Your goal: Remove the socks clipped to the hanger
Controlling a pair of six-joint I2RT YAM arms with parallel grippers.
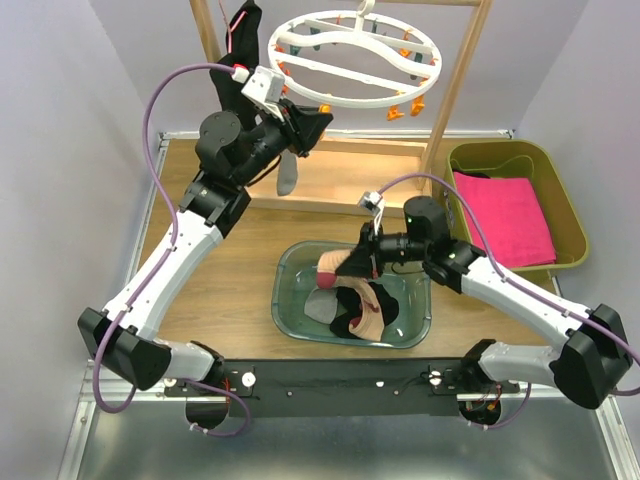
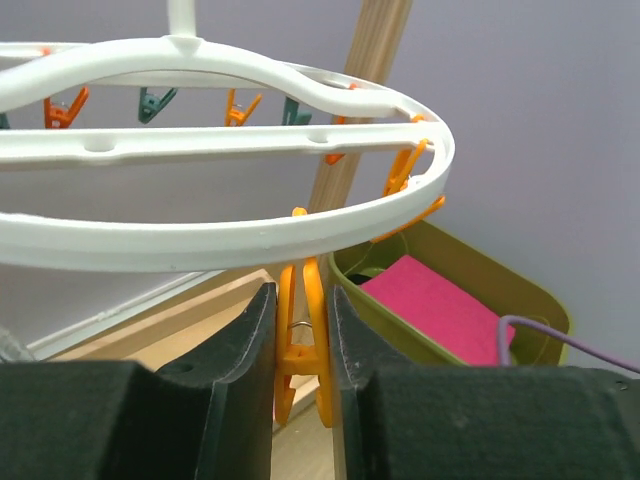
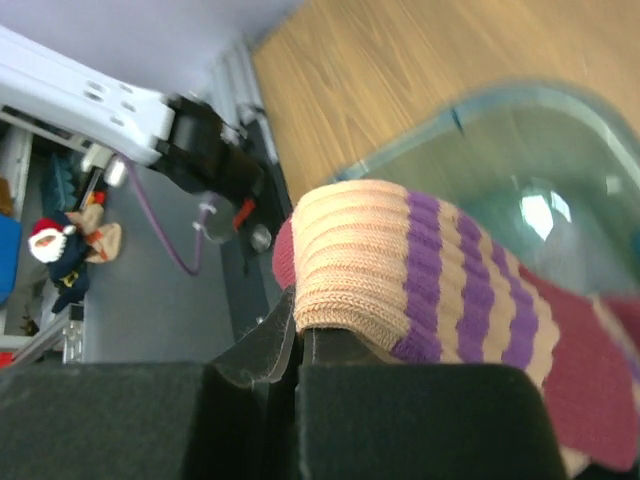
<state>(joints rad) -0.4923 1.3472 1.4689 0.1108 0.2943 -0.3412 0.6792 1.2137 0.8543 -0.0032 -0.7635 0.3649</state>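
The hanger (image 1: 350, 60) is a white ring with orange and teal pegs, hung at the top centre. At its near-left rim my left gripper (image 1: 318, 122) is shut on an orange peg (image 2: 303, 345) hanging from the rim (image 2: 250, 235). A grey sock (image 1: 288, 178) dangles below that gripper; what holds it is hidden. Over the tub my right gripper (image 1: 355, 262) is shut on the cuff of a tan and purple striped sock (image 3: 430, 270) with a maroon foot. Other socks (image 1: 365, 318) lie in the tub.
A clear green tub (image 1: 290, 262) sits mid-table. An olive bin (image 1: 560, 200) with a folded pink cloth (image 1: 505, 215) stands at the right. A black garment (image 1: 240, 45) hangs at the top left, beside the wooden posts (image 1: 455, 90).
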